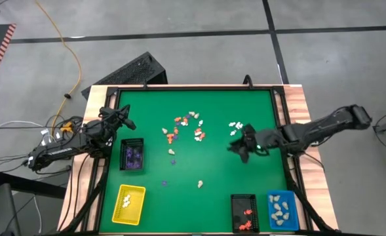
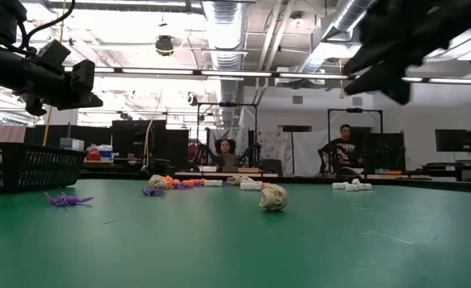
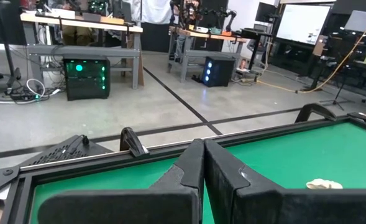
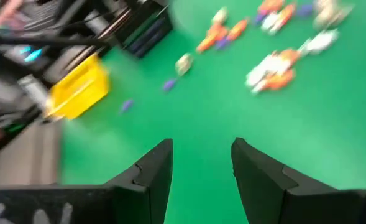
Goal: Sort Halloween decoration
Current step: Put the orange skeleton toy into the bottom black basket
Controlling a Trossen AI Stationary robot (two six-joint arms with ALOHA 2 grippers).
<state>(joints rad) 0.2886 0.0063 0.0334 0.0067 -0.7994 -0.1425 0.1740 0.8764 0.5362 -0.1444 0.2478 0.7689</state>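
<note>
Tiny Halloween figurines lie scattered on the green mat (image 1: 258, 105). An orange, white and purple cluster (image 1: 186, 128) sits near the middle, and a few white ones (image 1: 235, 124) lie to its right. A cream one (image 1: 200, 184) (image 2: 273, 197) and a purple one (image 1: 164, 183) lie nearer. My right gripper (image 1: 238, 149) (image 4: 201, 168) hangs open above the mat, right of the cluster, nothing between its fingers. My left gripper (image 1: 124, 121) (image 3: 202, 168) is shut and level over the mat's left edge.
A black tray (image 1: 132, 156) with purple pieces stands at the left and a yellow tray (image 1: 128, 203) at the near left. A black tray (image 1: 244, 213) with orange-red pieces and a blue tray (image 1: 281, 210) with cream pieces stand at the near right. A raised black frame (image 1: 193, 87) borders the mat.
</note>
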